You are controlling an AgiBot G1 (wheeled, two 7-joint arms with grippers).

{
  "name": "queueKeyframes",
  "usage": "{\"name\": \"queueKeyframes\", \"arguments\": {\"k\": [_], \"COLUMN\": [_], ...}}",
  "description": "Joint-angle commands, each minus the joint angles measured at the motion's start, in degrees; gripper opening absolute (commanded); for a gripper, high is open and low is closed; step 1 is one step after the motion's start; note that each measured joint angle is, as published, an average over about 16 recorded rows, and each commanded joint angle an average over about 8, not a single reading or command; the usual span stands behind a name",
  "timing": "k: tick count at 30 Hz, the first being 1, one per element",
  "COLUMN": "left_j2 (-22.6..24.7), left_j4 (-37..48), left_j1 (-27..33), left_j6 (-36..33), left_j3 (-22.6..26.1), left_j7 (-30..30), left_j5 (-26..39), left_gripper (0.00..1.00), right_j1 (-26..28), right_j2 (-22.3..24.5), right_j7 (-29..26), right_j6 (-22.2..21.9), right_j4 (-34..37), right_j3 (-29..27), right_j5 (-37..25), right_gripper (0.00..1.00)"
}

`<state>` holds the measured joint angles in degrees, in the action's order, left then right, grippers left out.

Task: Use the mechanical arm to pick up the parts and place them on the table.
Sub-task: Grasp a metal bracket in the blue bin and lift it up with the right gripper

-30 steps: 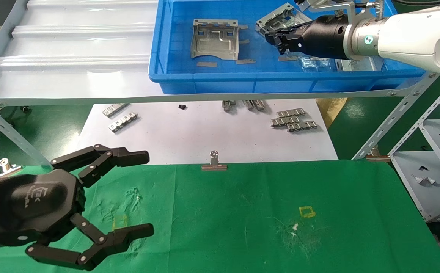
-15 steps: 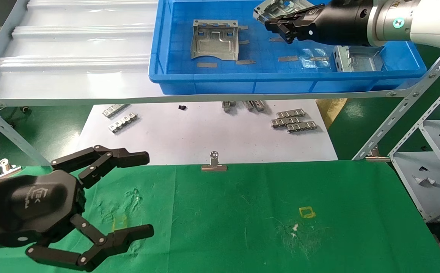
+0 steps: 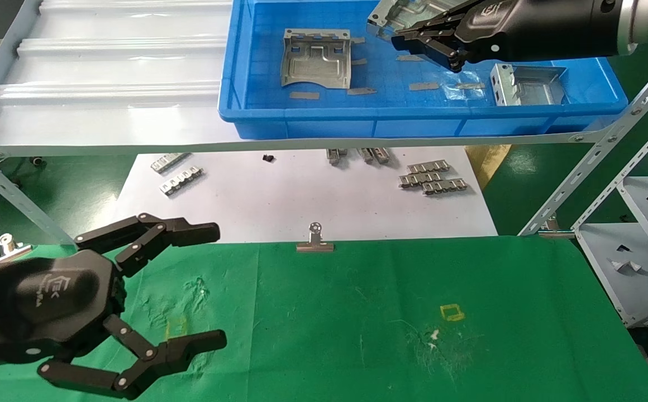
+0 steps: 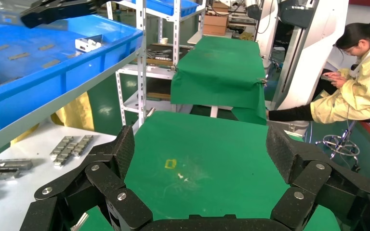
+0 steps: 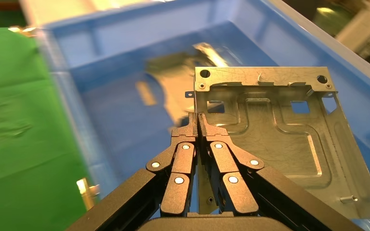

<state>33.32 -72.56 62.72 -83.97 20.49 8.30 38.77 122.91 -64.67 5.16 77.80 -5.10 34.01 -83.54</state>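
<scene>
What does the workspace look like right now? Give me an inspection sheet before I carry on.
Surface: green table holds no part; yellow square mark, scuffs.
Job's things: one part held above the blue tray; two more, part lying flat and part near tray's right end.
Clutter: toothed strips on white sheet; binder clip at cloth edge.
Grippers: right gripper shut on part's edge; left gripper open, parked over table.
Cables: nothing seen.
Surroundings: white ribbed shelf; seated person beyond.
</scene>
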Motion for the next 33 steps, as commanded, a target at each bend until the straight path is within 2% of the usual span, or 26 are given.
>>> {"name": "queueKeyframes", "arguments": {"k": [1,6,10,15,19,27,33], "left_j2": [0.0,0.0,0.0,0.0,0.0,0.0,0.0], "left_j4": [0.0,0.0,0.0,0.0,0.0,0.0,0.0], "left_j1": [0.0,0.0,0.0,0.0,0.0,0.0,0.0], "left_j6": [0.0,0.0,0.0,0.0,0.0,0.0,0.0], "left_j3": [0.0,0.0,0.0,0.0,0.0,0.0,0.0], "left_j7": [0.0,0.0,0.0,0.0,0.0,0.0,0.0], "left_j5": [0.0,0.0,0.0,0.0,0.0,0.0,0.0], "left_gripper": [1.00,1.00,1.00,1.00,1.00,1.00,1.00], "right_j1": [0.9,1.8,1.1,-1.1,-3.7,-8.0,-10.1], "right_j2": [0.6,1.6,1.8,3.0,6.1,15.1,19.7], "right_j7": [0.8,4.2,6.8,9.2,9.8,4.0,1.6], "right_j6": [3.0,11.1,13.9,14.5,14.6,14.2,13.9], "right_j4": [-0.2,-1.2,-3.1,-9.0,-17.4,-35.6,-42.1], "right_j3": [0.2,0.7,1.9,5.0,9.0,19.7,29.8], "right_j5": [-0.2,-0.3,-0.1,1.6,5.7,17.6,21.6], "right_gripper": [0.00,0.00,0.00,0.00,0.00,0.00,0.00]}}
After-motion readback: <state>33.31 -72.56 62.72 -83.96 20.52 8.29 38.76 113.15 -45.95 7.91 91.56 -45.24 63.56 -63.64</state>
